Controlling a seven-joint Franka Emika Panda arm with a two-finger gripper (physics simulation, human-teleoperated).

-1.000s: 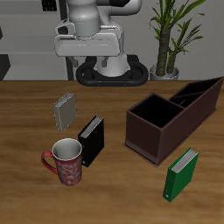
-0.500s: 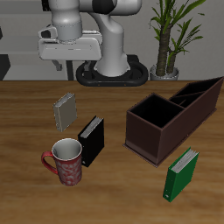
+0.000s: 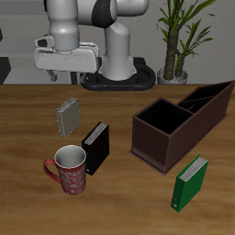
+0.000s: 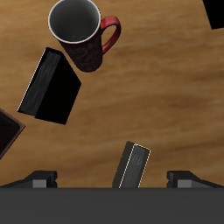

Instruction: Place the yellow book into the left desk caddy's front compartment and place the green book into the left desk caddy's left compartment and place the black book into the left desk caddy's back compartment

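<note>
Your jaws are spread wide and empty; the gripper (image 3: 64, 81) hangs above the yellow book (image 3: 68, 116), with the black book (image 3: 96, 147) and mug (image 3: 69, 169) standing nearer the table's front edge.

The small thin tan-grey yellow book (image 3: 68, 117) stands farthest back; nearer the front edge stands the thin black book (image 3: 97, 148), the red patterned mug (image 3: 68, 170) just beside it. Well apart sits the long maroon-brown left desk caddy (image 3: 158, 145) — the thin green book (image 3: 190, 184) stands before it.
</note>
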